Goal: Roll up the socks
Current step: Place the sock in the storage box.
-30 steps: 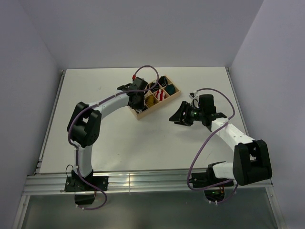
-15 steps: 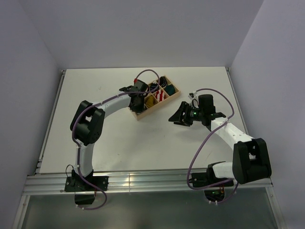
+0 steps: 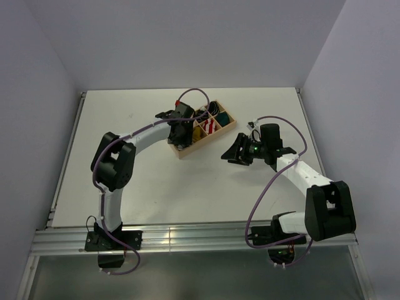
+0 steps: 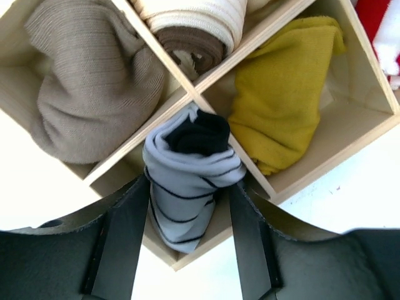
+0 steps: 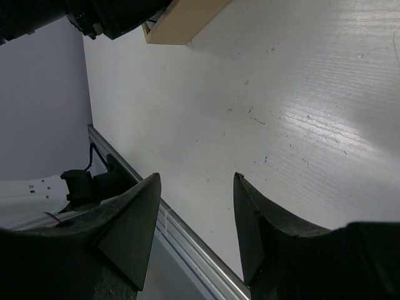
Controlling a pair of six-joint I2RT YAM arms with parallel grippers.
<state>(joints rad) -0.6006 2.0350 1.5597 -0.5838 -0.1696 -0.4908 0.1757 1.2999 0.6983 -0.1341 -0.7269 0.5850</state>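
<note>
striped sock [image 4: 187,181]: knit cloth | mustard sock [image 4: 281,106]: matt knit | box [image 4: 337,140]: pale smooth wood | table [image 5: 281,94]: smooth white

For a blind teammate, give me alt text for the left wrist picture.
A rolled white sock with thin black stripes stands between the left gripper's fingers, in a wooden divider box. A mustard-yellow sock fills the compartment to its right.

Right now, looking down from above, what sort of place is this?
Most likely a robot test bench in a lab: a left arm and a right arm bolted to a white table, blank walls around it, and a wooden box holding rolled socks.
</note>
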